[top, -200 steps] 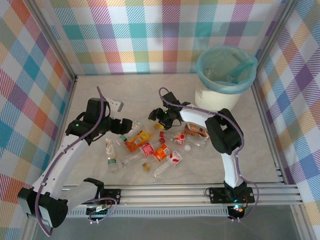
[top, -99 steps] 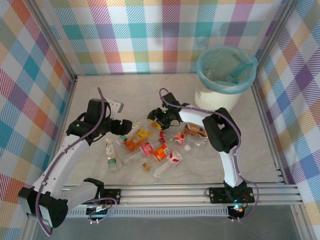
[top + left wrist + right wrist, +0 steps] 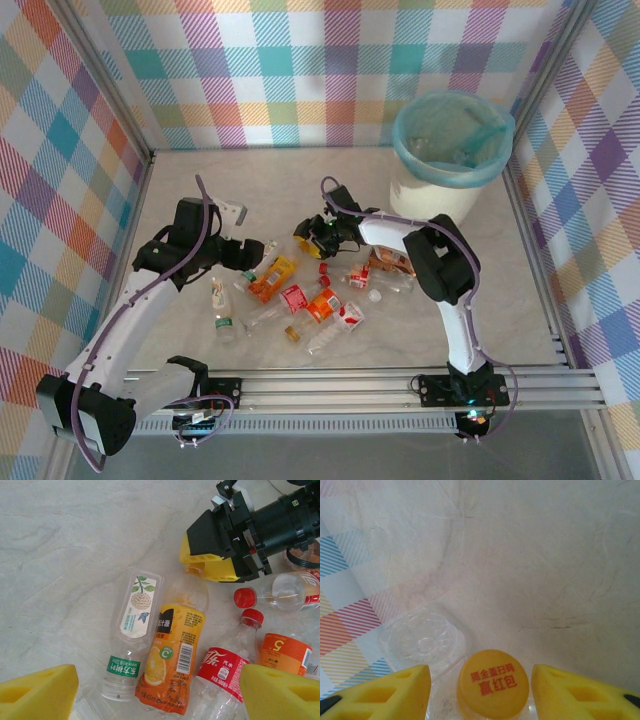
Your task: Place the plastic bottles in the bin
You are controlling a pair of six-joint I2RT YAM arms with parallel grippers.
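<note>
Several plastic bottles lie in a heap on the table between the arms. My left gripper hangs open high above the table, with an orange juice bottle, a clear green-labelled bottle and a red-labelled cola bottle well below and ahead of it. My right gripper is open around an orange bottle cap, with a narrow gap on each side. In the top view this right gripper is at the heap's far edge. The juice bottle's neck runs under its yellow finger. The bin stands at the far right.
The base of a clear bottle lies just left of the cap. More bottles, one with a red cap and one with an orange label, lie right of my left gripper. Checked walls close the table in.
The right gripper's jaws have narrowed around the orange cap and it has edged slightly left. The left arm has stayed put.
</note>
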